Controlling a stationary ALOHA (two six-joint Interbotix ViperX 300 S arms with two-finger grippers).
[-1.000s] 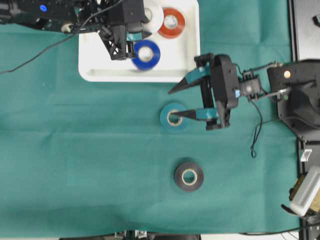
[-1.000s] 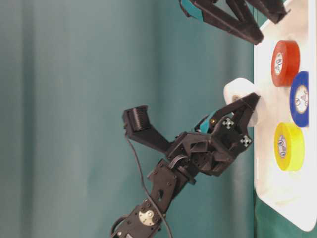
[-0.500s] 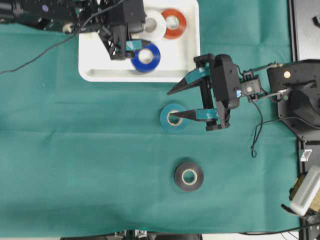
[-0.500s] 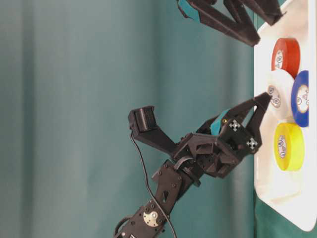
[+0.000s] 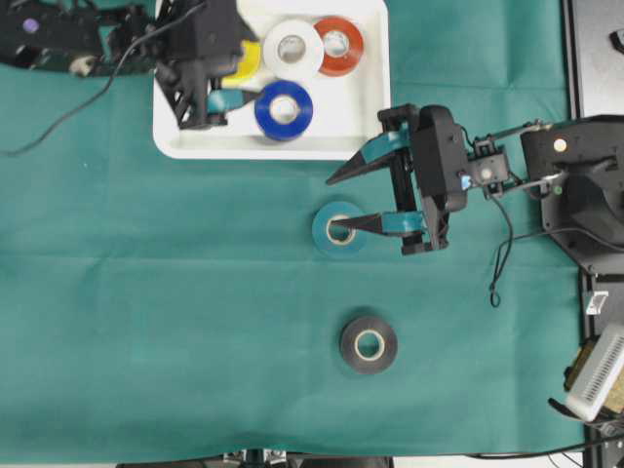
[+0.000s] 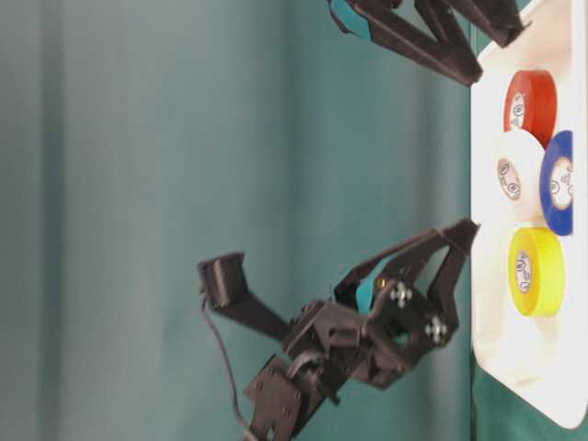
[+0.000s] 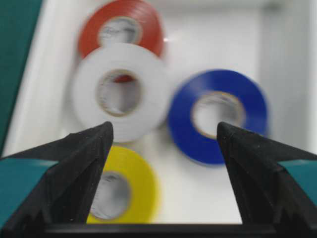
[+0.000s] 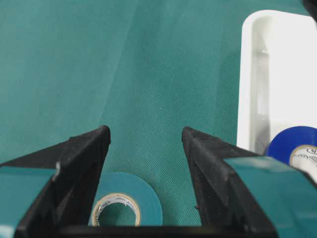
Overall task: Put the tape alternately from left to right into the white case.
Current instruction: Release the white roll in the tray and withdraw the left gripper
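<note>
The white case (image 5: 175,136) is the landmark here, sitting at the top of the green cloth (image 5: 146,322). Inside it lie four rolls: the white roll (image 5: 292,47) partly on top of the red roll (image 5: 337,44), the blue roll (image 5: 284,109) just below them, and the yellow roll (image 5: 247,60) partly hidden under the arm. The left gripper (image 5: 198,112) hangs over the case's left part, jaws spread wide and holding nothing (the wrist view shows all four rolls lying past its fingertips (image 7: 101,136)). Below the case's lower right corner, out on the cloth, the teal roll (image 5: 336,229) lies flat. The right gripper (image 5: 337,205) is there, jaws well apart, one finger reaching over the teal roll's core, the other outside it toward the case; no squeeze shows. Farther from the case, the black roll (image 5: 369,344) lies alone on the cloth.
</note>
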